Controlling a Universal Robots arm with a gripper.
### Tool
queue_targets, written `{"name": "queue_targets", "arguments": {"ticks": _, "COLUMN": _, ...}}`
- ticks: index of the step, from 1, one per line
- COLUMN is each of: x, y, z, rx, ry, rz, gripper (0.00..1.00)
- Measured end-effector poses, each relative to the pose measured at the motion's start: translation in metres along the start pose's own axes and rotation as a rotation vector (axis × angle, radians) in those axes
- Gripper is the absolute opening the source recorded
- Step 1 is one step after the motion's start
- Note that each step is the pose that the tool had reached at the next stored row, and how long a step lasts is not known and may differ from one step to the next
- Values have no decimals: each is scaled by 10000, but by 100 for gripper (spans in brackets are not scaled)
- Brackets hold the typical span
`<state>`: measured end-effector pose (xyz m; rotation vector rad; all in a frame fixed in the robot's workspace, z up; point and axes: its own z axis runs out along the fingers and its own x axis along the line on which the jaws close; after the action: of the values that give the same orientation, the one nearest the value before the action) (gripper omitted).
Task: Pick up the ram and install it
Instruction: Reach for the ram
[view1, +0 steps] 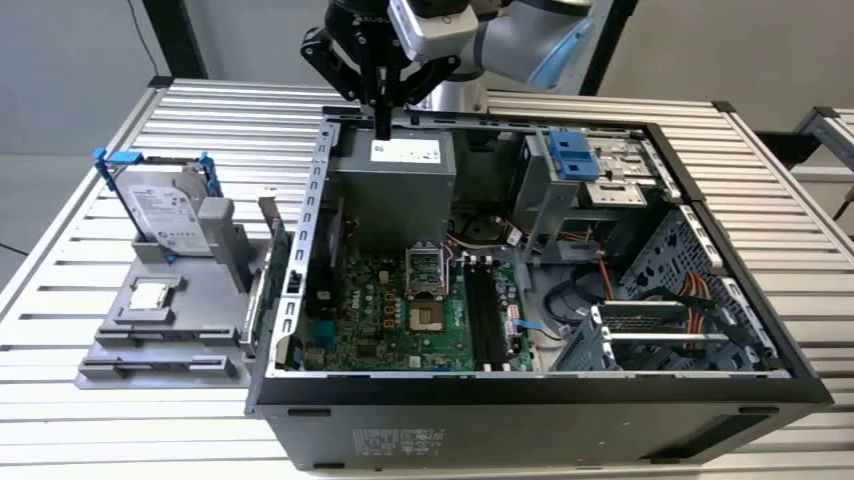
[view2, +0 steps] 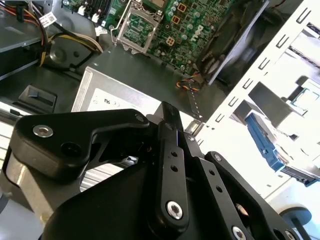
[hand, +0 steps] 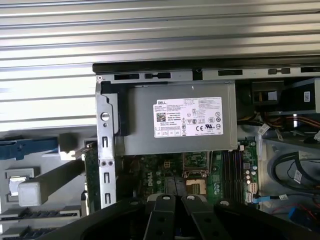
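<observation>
Ribbed metal table (view1: 200, 110), matt black pincer (view1: 383, 122), seemingly plastic blue drive frame (view1: 120, 158)

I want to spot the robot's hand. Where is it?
In the exterior view, the end effector hangs at the far wall of the case, just above the grey power supply, toward the exterior view's left.

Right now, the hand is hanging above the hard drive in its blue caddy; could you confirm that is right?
Not quite. The hand is hanging above the grey power supply inside the open computer case, not above the hard drive, which stands apart in its blue caddy on the exterior view's left. The exterior view shows this.
</observation>
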<state>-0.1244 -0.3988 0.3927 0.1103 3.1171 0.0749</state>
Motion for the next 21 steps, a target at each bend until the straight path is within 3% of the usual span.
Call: {"name": "queue_targets", "arguments": {"ticks": 21, "x": 220, "y": -15, "z": -20, "rx": -7, "ry": -82, "rz": -4, "gripper": 0}}
